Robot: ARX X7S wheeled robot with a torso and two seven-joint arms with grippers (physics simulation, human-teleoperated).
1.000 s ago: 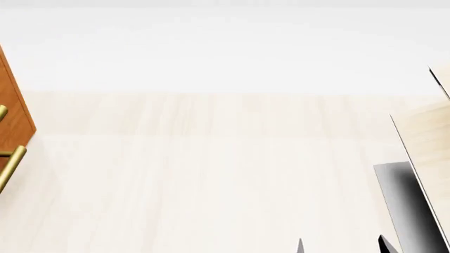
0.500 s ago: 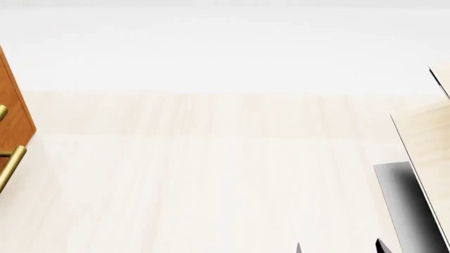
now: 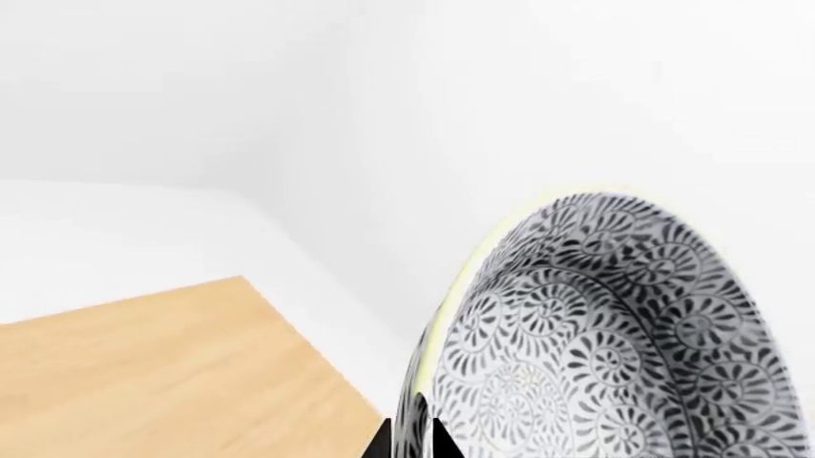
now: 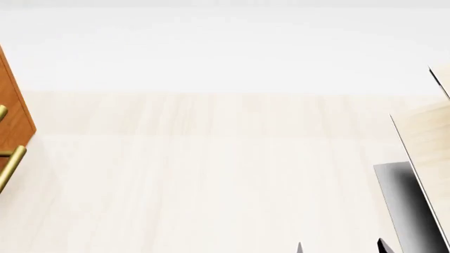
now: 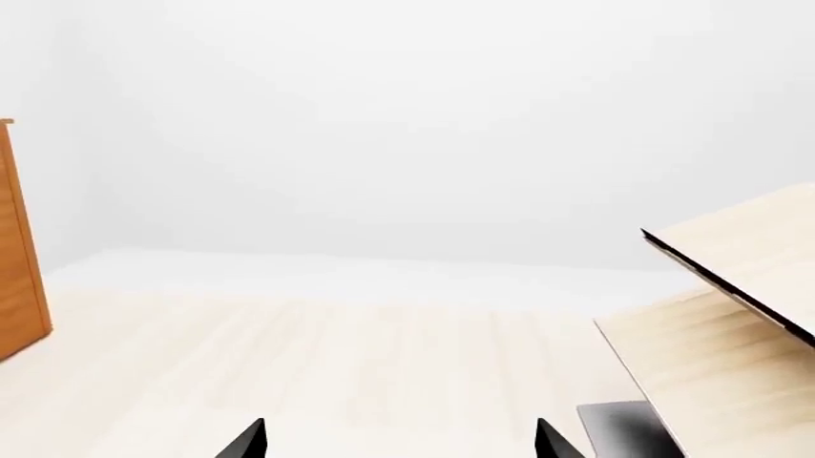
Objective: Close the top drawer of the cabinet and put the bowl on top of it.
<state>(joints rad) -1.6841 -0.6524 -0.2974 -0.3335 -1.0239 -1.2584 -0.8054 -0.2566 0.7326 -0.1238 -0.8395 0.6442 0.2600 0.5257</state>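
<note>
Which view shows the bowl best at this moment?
The left wrist view: the bowl fills its lower corner, patterned inside visible, the left gripper clamped on its rim. Neither the head nor the right wrist view shows it.

My left wrist camera shows the round deep bowl [image 3: 612, 334], white under a dense grey leafy floral pattern, with a pale yellowish rim. Beside the bowl I see a light tan wooden surface [image 3: 153, 372]. On my head camera, the reddish-brown wooden cabinet [image 4: 12, 105] carries brass bar handles [image 4: 10, 163]. Well right of the cabinet stand pale wood panels [image 4: 429, 142] with a dark grey base [image 4: 404, 200], over cream flooring [image 4: 211, 174].
</note>
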